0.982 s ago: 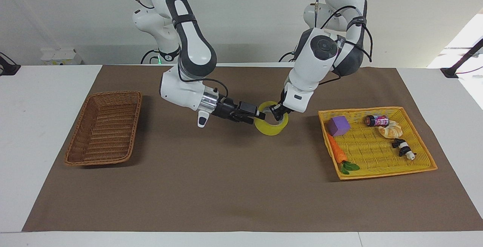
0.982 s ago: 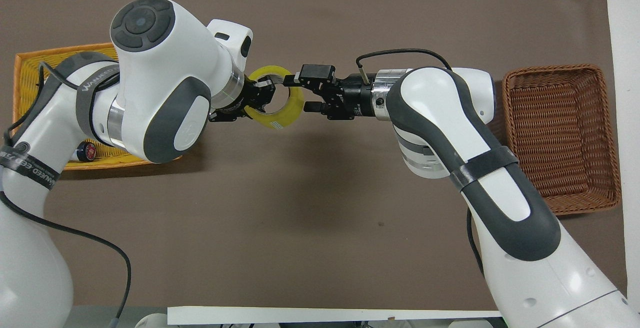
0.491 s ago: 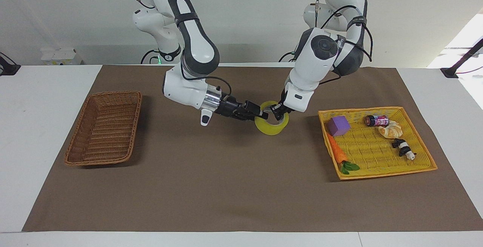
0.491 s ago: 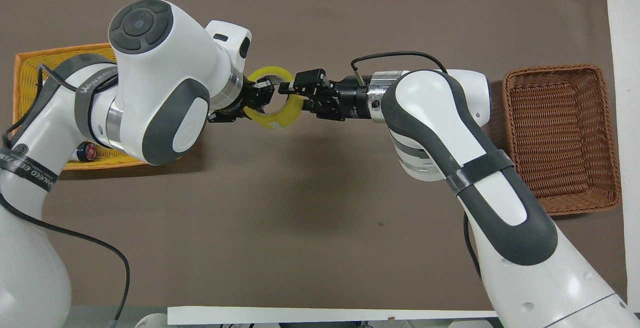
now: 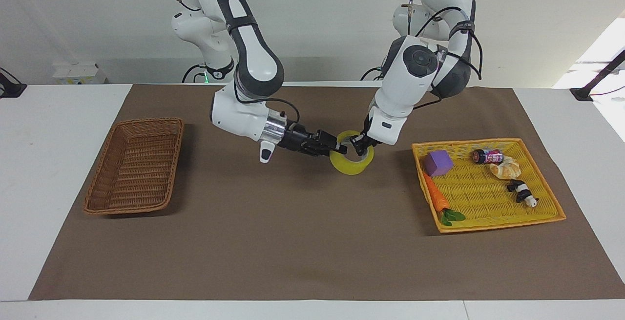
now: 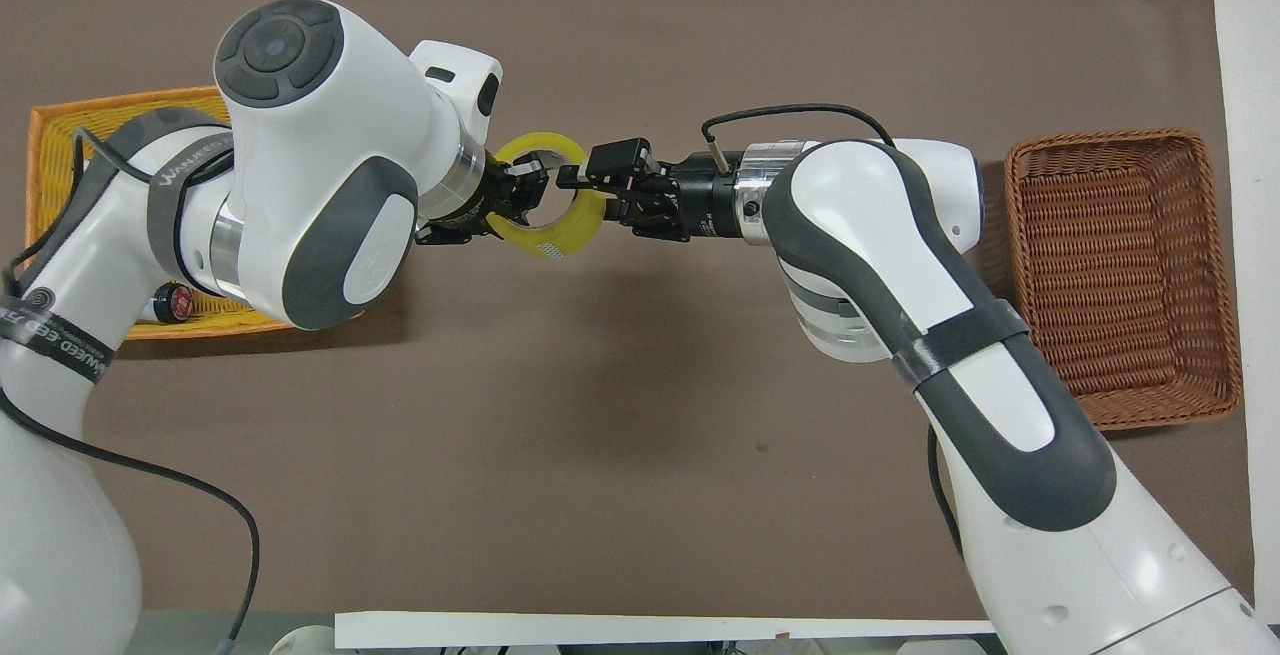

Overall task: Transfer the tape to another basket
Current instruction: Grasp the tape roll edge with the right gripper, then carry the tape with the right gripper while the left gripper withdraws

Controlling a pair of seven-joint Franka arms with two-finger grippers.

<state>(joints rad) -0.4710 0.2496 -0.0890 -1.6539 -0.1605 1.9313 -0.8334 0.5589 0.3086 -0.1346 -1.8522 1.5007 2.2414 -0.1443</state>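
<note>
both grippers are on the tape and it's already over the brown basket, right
Not quite. Both the left gripper and the right gripper are on the tape, but the facing view shows it over the brown mat midway between the baskets, not over the brown basket.

- In the overhead view the left arm covers most of the yellow tray (image 6: 60, 125); we see parts of three edges of it and a small bottle (image 6: 172, 302) peeking out.
- We cannot tell there what else lies in that tray.
- The left gripper (image 6: 520, 193) is half hidden under its own wrist, so its hold on the tape (image 6: 570, 235) stays unclear.
- Both arms are cut off by the bottom edge.
- The label on the bottle (image 5: 487, 156) is too small to read.
</note>
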